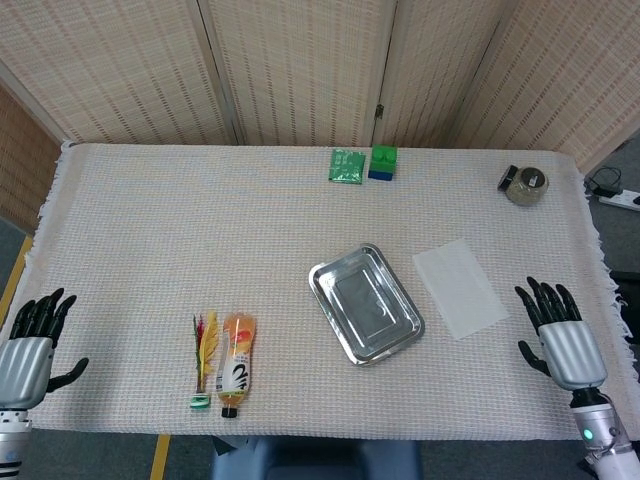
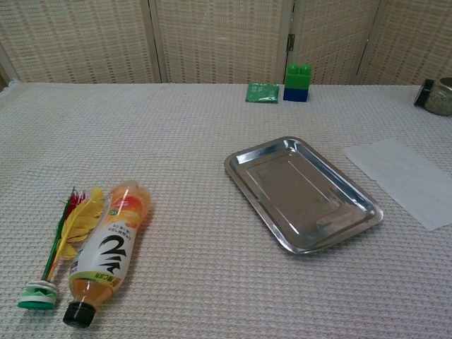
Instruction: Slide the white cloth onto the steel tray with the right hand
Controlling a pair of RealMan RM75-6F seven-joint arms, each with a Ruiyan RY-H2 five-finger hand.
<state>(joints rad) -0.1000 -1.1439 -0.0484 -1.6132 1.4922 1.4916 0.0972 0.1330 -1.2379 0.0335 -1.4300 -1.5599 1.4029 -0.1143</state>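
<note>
The white cloth [image 1: 460, 288] lies flat on the table, just right of the steel tray [image 1: 366, 303]; the chest view shows the same cloth [image 2: 405, 180] and the empty tray [image 2: 304, 193]. My right hand [image 1: 556, 338] hovers near the table's front right corner, fingers spread, a short way right of the cloth and holding nothing. At the front left edge my left hand [image 1: 30, 347] is open too. Neither hand shows in the chest view.
An orange drink bottle [image 1: 236, 364] and a feathered shuttlecock [image 1: 204, 360] lie at the front left. A green packet [image 1: 347, 166] and a green-and-blue block [image 1: 382, 162] sit at the back. A small jar [image 1: 523, 184] stands at the back right.
</note>
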